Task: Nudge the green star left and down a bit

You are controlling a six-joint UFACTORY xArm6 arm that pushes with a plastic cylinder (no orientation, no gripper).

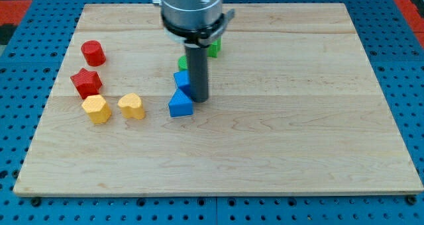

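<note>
Green star [183, 62], mostly hidden behind the rod, sits well behind my tip [201, 99] on the wooden tabletop [298, 119]; no pincer exists. Risk, by judgement: a down-left push would jam it against the blue cube [182, 79] and blue triangle [179, 104].

Bright, even overhead light, pale wooden board [278, 139] sharp and without glare, soft short shadow at five o'clock of the dark rod's tip [200, 100], metal arm housing [192, 6] slightly blurred, corners undistorted

Red cylinder [93, 53]; red star [86, 83]; yellow blocks [97, 109]; blue blocks [180, 104]
</note>
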